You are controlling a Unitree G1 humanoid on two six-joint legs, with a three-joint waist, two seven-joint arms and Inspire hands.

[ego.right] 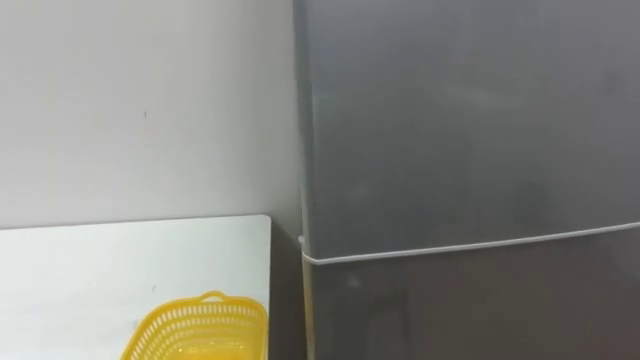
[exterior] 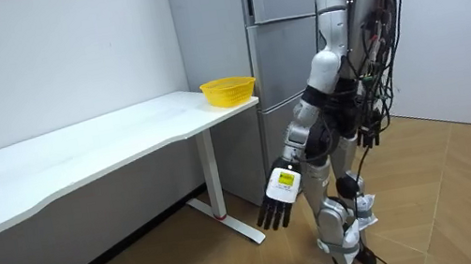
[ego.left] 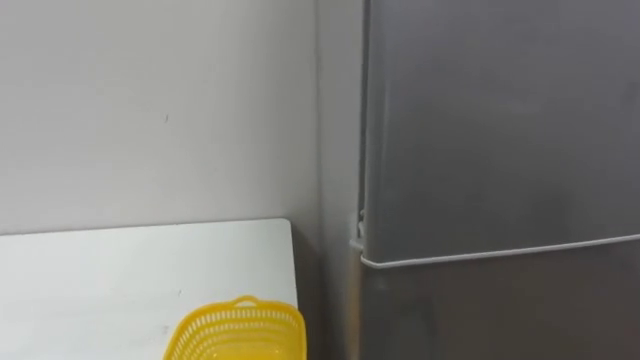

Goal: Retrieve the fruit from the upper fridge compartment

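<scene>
Upper door point(ego.left: 500, 130) is closed, hiding whatever is to fetch; left hand point(exterior: 280, 199) hangs low, fingers straight, empty; basket point(ego.left: 238, 332) waits at table point(ego.left: 100, 270) corner, likely to receive it

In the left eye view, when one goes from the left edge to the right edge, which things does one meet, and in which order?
white table → yellow basket → grey fridge
</scene>
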